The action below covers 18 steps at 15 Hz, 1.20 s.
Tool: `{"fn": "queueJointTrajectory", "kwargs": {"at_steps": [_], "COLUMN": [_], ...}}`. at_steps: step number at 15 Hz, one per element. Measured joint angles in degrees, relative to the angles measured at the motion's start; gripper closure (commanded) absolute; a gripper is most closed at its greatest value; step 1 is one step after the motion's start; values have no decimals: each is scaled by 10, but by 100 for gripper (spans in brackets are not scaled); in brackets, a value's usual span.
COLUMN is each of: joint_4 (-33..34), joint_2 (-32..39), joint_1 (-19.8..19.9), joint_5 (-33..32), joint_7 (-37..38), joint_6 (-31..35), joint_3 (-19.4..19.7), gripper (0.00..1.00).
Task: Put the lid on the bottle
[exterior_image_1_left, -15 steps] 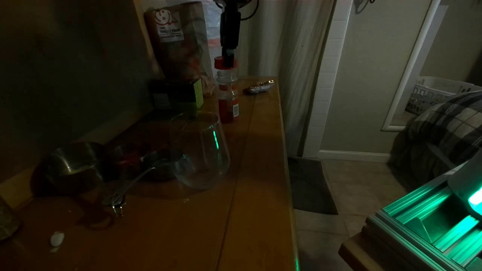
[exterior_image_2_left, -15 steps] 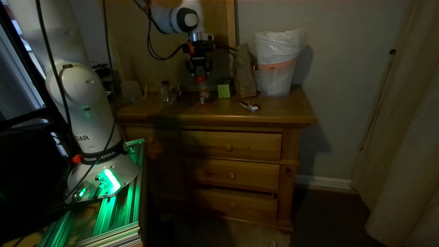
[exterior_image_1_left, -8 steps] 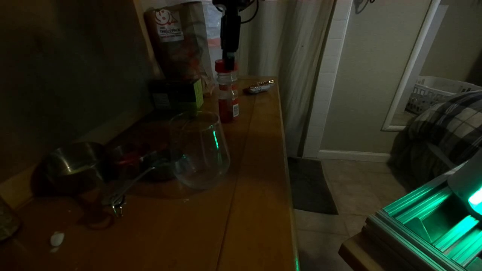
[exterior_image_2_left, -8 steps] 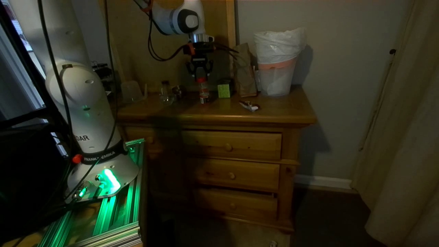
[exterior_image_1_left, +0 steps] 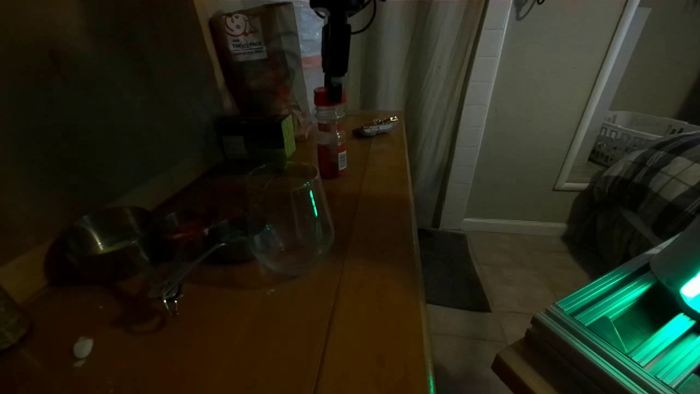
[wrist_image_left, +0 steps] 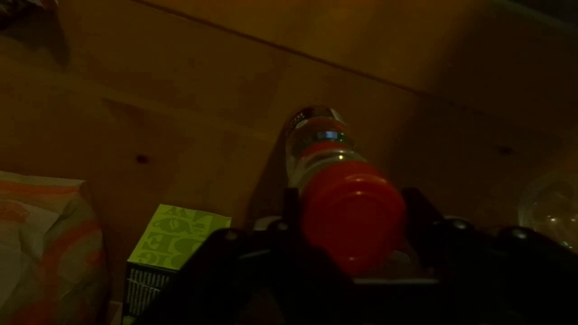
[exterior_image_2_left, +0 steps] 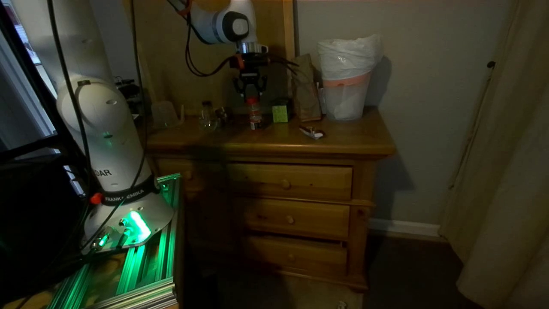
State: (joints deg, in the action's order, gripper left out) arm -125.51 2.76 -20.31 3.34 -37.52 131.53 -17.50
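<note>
We see the bottle point(exterior_image_1_left: 331, 156) standing upright on the bench point(exterior_image_2_left: 351, 135), with a reddish body and a clear neck; whether the red in its lower part is filling or label, we cannot tell. The red lid point(wrist_image_left: 356, 216) is at the top of this neck, and we cannot judge if it is fully seated. In the wrist view, the fingers point(wrist_image_left: 417, 221) stand on two opposite sides of the lid and pinch it between them.

As for the other containers, we notice in an exterior view a clear glass point(exterior_image_1_left: 292, 235), nearer to the camera than the bottle, and a metal bowl point(exterior_image_1_left: 104, 232) whose inside is too dark for us to read. In an exterior view, a pale bin point(exterior_image_2_left: 345, 105) has a white plastic bag point(exterior_image_2_left: 349, 53) in it, hanging over its rim. A brown paper bag point(exterior_image_2_left: 307, 92) stands just beside this bin, and a box point(exterior_image_2_left: 280, 113) with a green side stands between the paper bag and the bottle.

In an exterior view, the arm point(exterior_image_2_left: 107, 141) reaches over from the left; its wrist point(exterior_image_2_left: 246, 47) hangs above the bottle, and the fingers point straight down.
</note>
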Motion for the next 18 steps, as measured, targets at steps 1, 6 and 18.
{"fn": "queueJointTrajectory", "kwargs": {"at_steps": [1,6,18], "joint_4": [0,1,7], "joint_2": [1,3,8], "joint_1": [0,0,1], "joint_5": [0,0,0], "joint_7": [0,0,0], "joint_6": [0,0,0], "joint_3": [0,0,0], "gripper": [67,67,67]}}
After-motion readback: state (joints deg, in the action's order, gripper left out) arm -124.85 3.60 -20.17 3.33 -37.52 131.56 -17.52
